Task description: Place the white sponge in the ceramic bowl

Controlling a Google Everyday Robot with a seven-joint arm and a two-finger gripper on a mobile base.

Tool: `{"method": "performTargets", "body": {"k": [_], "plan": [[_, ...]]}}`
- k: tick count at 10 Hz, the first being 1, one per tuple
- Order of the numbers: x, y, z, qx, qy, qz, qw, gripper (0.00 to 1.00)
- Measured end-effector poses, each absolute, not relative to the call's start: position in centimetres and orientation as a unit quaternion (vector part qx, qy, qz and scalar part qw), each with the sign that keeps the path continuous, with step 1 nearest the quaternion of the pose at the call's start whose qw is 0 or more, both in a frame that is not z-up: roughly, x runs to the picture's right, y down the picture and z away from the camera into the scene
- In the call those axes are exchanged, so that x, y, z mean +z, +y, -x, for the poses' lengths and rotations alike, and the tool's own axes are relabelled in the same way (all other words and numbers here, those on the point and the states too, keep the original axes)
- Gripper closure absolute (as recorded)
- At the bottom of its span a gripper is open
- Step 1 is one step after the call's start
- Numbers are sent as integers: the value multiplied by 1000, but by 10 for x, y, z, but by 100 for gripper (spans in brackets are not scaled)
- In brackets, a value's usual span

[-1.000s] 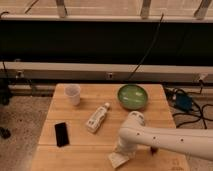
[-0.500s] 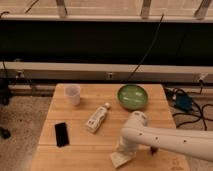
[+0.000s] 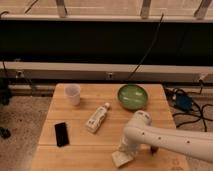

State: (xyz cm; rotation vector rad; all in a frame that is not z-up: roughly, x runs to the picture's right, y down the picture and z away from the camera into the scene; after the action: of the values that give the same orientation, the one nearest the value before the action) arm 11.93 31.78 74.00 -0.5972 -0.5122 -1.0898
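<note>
White sponge (image 3: 121, 158) at table's (image 3: 75, 150) front edge, fingers (image 3: 125, 148) clamped on it.

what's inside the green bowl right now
Nothing shows inside the ceramic bowl, only its lighter green glaze. The white sponge is at the table's front edge, with the gripper down on it, arm partly covering it.

- Gripper (image 3: 125, 151) low at the near edge of the wooden table (image 3: 80, 150), shut on the white sponge (image 3: 121, 158).
- Ceramic bowl (image 3: 133, 96) at far right of table, well apart from sponge.
- White bottle (image 3: 97, 118) lying mid-table; translucent cup (image 3: 73, 94) far left; black phone (image 3: 61, 133) near left.
</note>
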Motion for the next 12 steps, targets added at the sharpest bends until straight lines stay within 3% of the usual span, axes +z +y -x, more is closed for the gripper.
{"method": "performTargets", "body": {"k": [12], "plan": [[727,269,-145,-489,-232,254,802,99]]}}
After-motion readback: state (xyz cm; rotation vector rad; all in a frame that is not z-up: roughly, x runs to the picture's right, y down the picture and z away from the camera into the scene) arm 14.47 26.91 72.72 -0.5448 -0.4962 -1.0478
